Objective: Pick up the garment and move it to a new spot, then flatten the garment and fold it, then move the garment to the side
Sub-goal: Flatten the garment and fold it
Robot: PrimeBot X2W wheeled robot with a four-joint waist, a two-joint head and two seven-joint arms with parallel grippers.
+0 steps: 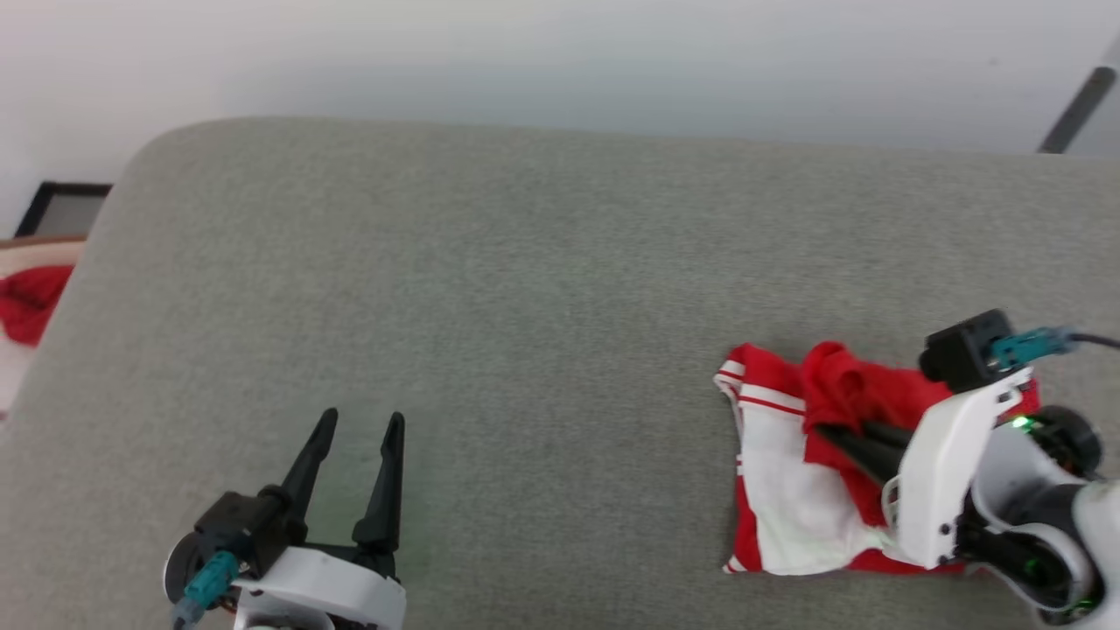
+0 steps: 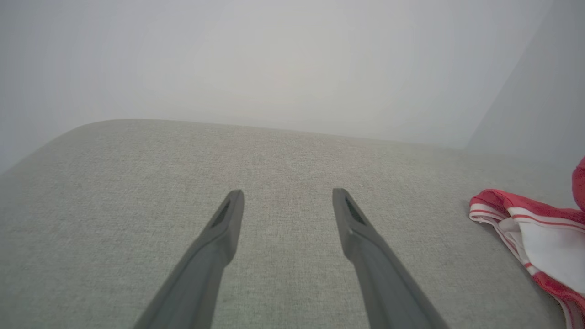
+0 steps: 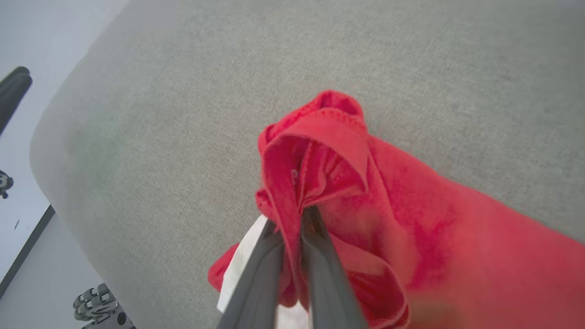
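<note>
Red and white jersey knit: one garment (image 1: 787, 472), crumpled at the near right of one grey cushion (image 1: 542, 289), close to its near edge. Soft cloth, with striped red-and-white trim bordering a white sleeve panel, and a hemmed red fold bunched upward. Two grippers, each with two long, dark, tapered fingers. Right gripper (image 1: 827, 430) pressed nearly together, pinching that raised red fold between the tips, with its pale arm shell over the garment's right part. Left gripper (image 1: 361, 416) spread wide, holding nothing, above bare cushion at the near left, well apart from the garment. Cushion woven, coarse-grained, flat, rounded at the far-left corner. Broad bare stretch between the two grippers and on toward the far edge. Beyond the left edge, one further red cloth (image 1: 31, 302) and one dark frame (image 1: 61, 206); pale wall behind.
</note>
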